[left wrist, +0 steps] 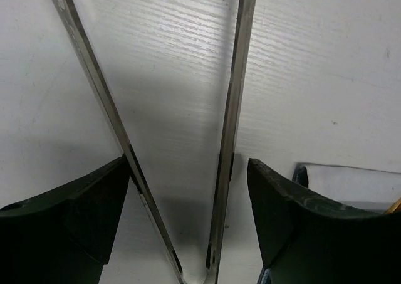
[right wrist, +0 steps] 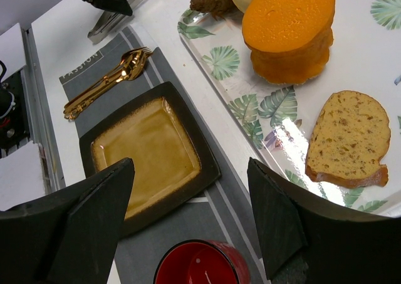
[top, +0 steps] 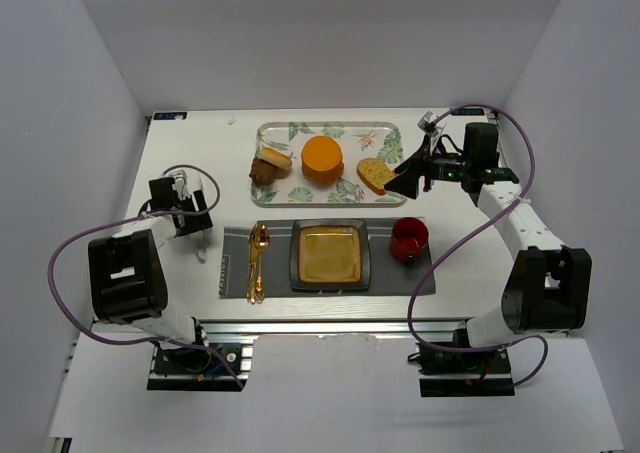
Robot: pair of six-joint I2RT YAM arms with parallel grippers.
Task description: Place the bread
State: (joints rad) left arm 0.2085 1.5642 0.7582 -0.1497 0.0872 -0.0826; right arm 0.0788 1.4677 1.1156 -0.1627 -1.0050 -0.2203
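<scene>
Toward the desk's far edge, the bread [right wrist: 348, 140] lies flat on the right end of the leaf-print tray [right wrist: 376, 46], not picked up yet! Right gripper [right wrist: 189, 166] hovers near it, jaws apart, empty. Left gripper [left wrist: 188, 162], near the left edge, stands spread around metal tongs [left wrist: 235, 77]. Square plate [right wrist: 207, 171] bare; grasp and placing both remain, I'd say.

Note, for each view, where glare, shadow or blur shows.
Top external view: even light, soft shadows, nothing blurred. Left wrist view: grey shadow lies on the table around the metal tongs, with a bright sheen higher up. Right wrist view: white glare on the tray beside the bread.
</scene>
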